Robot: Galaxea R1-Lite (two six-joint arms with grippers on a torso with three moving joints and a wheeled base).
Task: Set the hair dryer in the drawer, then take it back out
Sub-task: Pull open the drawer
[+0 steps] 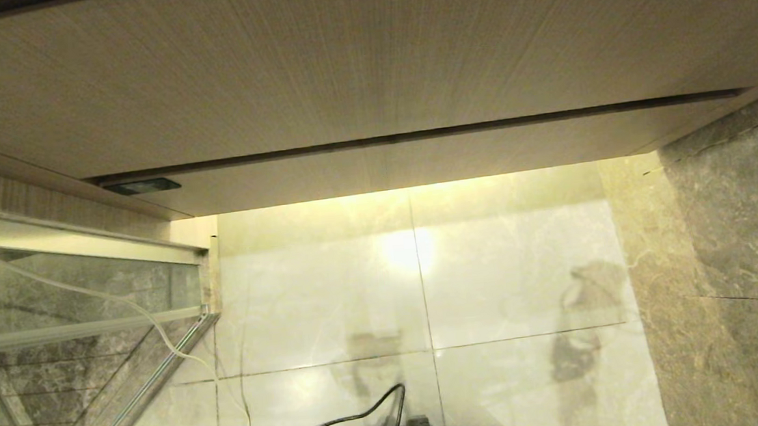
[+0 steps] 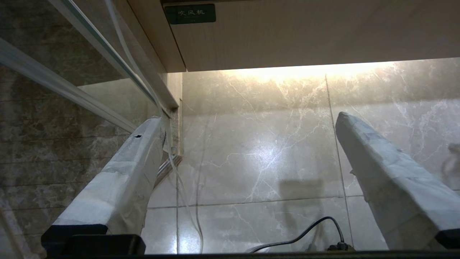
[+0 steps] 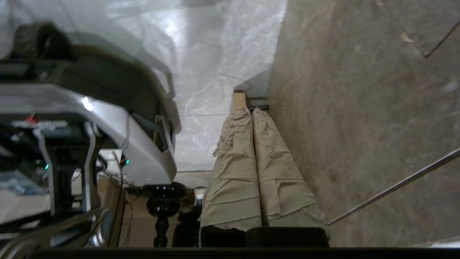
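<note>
The drawer [image 1: 415,160] is the shallow beige wood-grain strip under the taller panel, and it is pushed in flush. A dark label [image 1: 141,186] sits at its left end, and both the drawer [image 2: 305,32] and the label [image 2: 189,13] also show in the left wrist view. The hair dryer is out of view. My left gripper [image 2: 248,118] is open and empty, hanging low over the pale floor in front of the drawer's left end. My right gripper [image 3: 251,110] is shut on nothing, moving low beside the robot's base.
A glass partition with a metal frame [image 1: 71,302] stands at the left, and a thin white cord [image 1: 156,328] trails down it. A black cable [image 1: 349,418] loops from the robot's base. Pale marble floor tiles [image 1: 514,270] lie below the drawer. Darker grey tile [image 1: 720,265] is on the right.
</note>
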